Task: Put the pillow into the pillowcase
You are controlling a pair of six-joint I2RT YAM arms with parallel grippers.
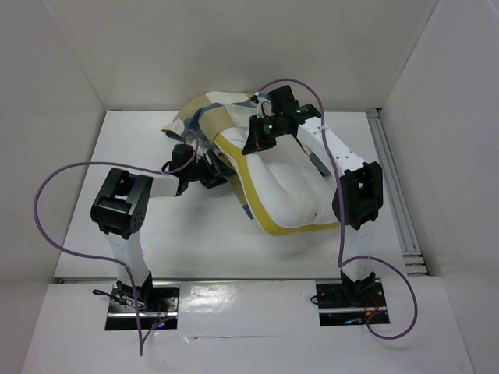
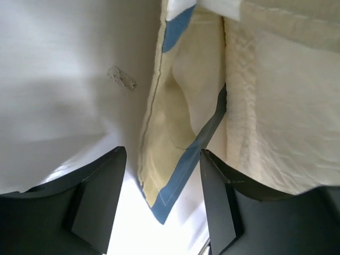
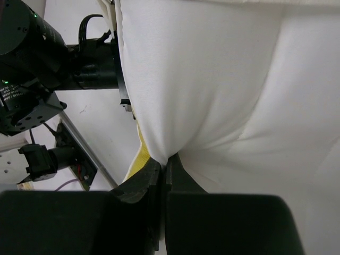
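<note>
Inspection of my own body: left arm (image 1: 129, 238) and right arm (image 1: 355, 238) have white link shells with black joint housings. A purple cable (image 1: 37, 206) loops off each. Base plates (image 1: 168, 300) are black. Green lights (image 1: 270, 123) show near my right wrist. Left gripper (image 2: 162, 156) and right gripper (image 3: 163, 162) have matte black wedge-shaped fingers (image 2: 101, 196).

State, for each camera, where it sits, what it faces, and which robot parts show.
Top external: above, behind the bases, looking down on both arms, pillow and pillowcase.
Left wrist: faces pillowcase edge inside open left claw.
Right wrist: faces pillow pinched by right claw; left arm behind.
Shared: every view shows the pillow.
</note>
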